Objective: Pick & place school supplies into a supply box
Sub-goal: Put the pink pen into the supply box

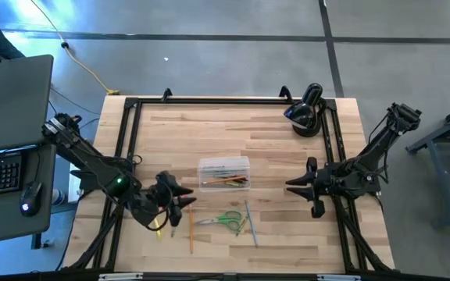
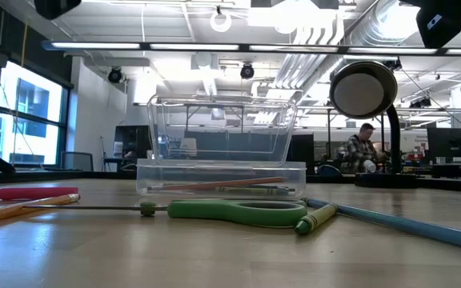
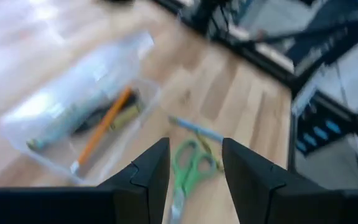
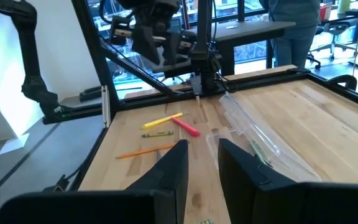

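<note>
The clear supply box stands mid-table with its lid raised; a few pencils lie inside. In front of it, flat on the wood, lie green-handled scissors, a grey-blue pencil, an orange pencil, and yellow and pink pens. My left gripper hangs open above the table, left of the box, pointing toward the scissors. My right gripper hangs level to the right of the box, open by a narrow gap, with nothing between its fingers.
A black rounded lamp-like device stands at the table's far right corner. A black frame runs along the table's edges. A laptop sits on a stand to the left. Bare wood lies between the box and the far edge.
</note>
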Robot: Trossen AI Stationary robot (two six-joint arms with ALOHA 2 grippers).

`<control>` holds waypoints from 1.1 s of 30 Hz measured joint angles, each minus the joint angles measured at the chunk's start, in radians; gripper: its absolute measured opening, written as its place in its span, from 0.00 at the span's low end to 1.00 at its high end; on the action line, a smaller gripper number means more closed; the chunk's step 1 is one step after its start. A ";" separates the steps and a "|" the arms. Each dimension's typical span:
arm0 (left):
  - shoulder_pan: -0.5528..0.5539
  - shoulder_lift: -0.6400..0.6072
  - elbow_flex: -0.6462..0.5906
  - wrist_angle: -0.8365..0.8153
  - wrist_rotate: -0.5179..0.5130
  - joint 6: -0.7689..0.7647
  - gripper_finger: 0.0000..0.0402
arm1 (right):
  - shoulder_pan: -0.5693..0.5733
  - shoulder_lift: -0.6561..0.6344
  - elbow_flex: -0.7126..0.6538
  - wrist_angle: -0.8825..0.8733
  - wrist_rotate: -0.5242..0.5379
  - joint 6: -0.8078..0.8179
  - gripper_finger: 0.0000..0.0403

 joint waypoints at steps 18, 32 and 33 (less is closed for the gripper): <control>0.034 0.016 -0.084 -0.284 0.280 -0.124 0.45 | 0.000 0.000 0.000 0.000 -0.004 0.002 0.17; -0.012 0.147 -0.339 -0.077 0.212 -0.243 0.45 | 0.000 0.000 0.000 -0.008 -0.004 -0.022 0.17; -0.010 0.159 -0.347 -0.070 0.209 -0.242 0.45 | 0.000 0.000 0.000 -0.008 -0.004 -0.023 0.17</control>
